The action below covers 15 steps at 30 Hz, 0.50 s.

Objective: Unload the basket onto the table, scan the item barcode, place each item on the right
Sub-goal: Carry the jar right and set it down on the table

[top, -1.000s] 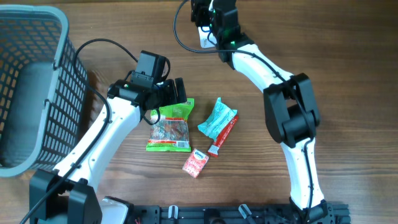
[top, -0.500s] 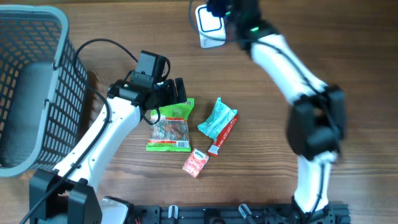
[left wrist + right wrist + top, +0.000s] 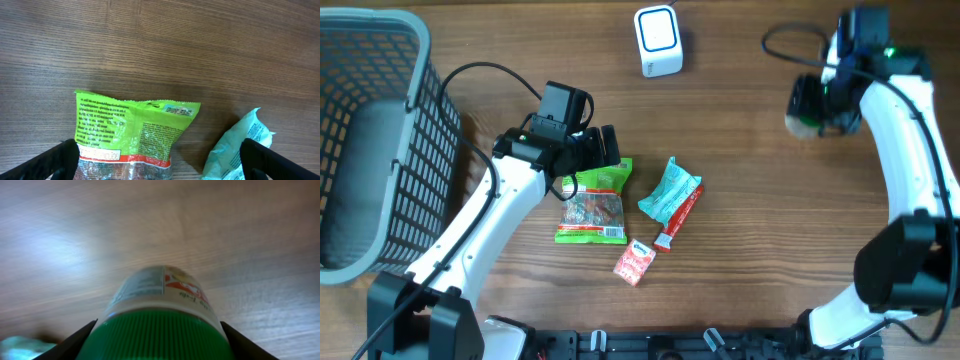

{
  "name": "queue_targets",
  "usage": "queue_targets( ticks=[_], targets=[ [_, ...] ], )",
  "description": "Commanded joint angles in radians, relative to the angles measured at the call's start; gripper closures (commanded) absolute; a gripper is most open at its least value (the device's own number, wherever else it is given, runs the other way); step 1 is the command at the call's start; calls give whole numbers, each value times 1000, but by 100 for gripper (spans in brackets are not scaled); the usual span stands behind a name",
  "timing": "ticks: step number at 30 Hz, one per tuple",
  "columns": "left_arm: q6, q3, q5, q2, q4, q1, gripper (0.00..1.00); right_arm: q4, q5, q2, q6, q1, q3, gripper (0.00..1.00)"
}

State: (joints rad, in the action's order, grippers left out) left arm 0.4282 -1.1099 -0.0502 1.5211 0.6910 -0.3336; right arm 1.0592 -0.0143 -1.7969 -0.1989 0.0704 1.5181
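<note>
Right end effector (image 3: 159,342) pinching green-capped bottle (image 3: 162,292) (cap toward camera); left end effector (image 3: 160,162) spread astride green packet (image 3: 127,127).

Wooden table (image 3: 760,250) from above: a grey plastic lattice basket (image 3: 380,150) sits at the left and a small white box-shaped scanner (image 3: 658,40) at the top middle. In the centre lie a green snack bag (image 3: 592,205), a teal pouch (image 3: 670,190) touching a narrow red stick packet (image 3: 682,215), and a small red-and-white sachet (image 3: 634,262). The left gripper (image 3: 600,150), jaws apart, hangs over the green bag's top edge, while well to the right the blurred right gripper (image 3: 812,105) grips a small blurred item (image 3: 807,122) showing a hint of green.
</note>
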Motion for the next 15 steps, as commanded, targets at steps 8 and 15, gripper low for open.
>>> queue_targets(
  ticks=[8, 15],
  targets=[
    [-5, -6, -5, -1, -2, 2, 0, -240, 14, 4, 43, 69, -314, 47],
    [-5, -6, -5, -1, -2, 2, 0, -175, 24, 8, 44, 69, -269, 0]
  ],
)
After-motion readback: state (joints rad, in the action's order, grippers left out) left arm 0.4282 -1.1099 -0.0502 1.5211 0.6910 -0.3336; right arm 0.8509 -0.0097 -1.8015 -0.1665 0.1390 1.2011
